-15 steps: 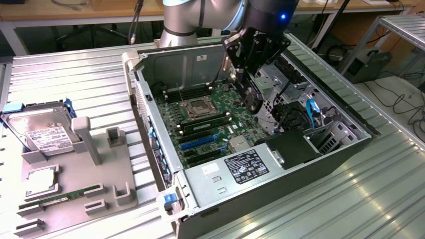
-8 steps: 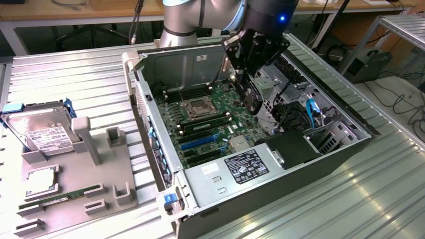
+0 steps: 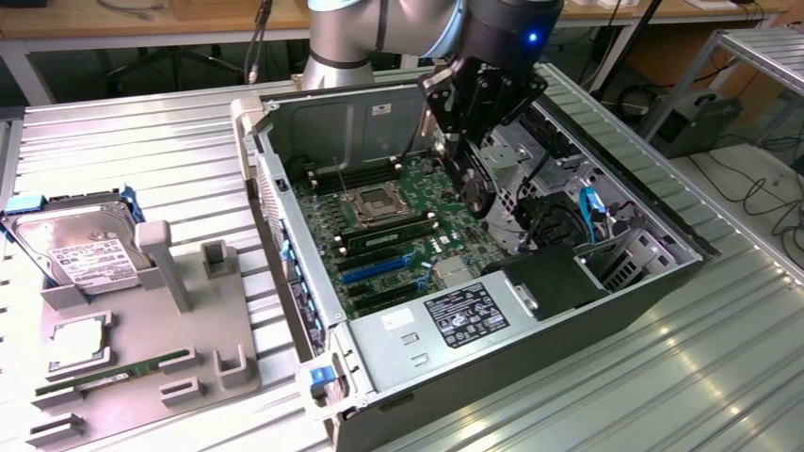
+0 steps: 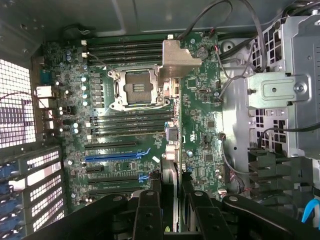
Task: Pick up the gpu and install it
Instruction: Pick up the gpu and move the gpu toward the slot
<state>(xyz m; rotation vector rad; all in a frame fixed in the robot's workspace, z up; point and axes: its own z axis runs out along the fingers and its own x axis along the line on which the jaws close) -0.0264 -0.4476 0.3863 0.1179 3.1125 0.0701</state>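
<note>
My gripper [image 3: 473, 141] hangs inside the open computer case [image 3: 270, 188], above the green motherboard [image 3: 390, 231]. It is shut on the gpu [image 3: 476, 188], a dark flat card that hangs down from the fingers over the board's right part in the exterior view. In the wrist view the gpu [image 4: 177, 59] appears edge-on, its silver bracket at the far end over the CPU socket [image 4: 137, 87]. The black fingers [image 4: 148, 210] of my gripper [image 4: 172, 200] clamp the card's near end. The blue expansion slot [image 4: 117, 156] lies beside the card, apart from it.
A grey fixture [image 3: 138, 330] at the exterior view's left carries a hard drive [image 3: 75, 250], a RAM stick [image 3: 113, 372] and a chip [image 3: 78, 344]. Inside the case are the power supply [image 3: 465, 315], a drive cage [image 4: 295, 75] and loose cables [image 4: 225, 65].
</note>
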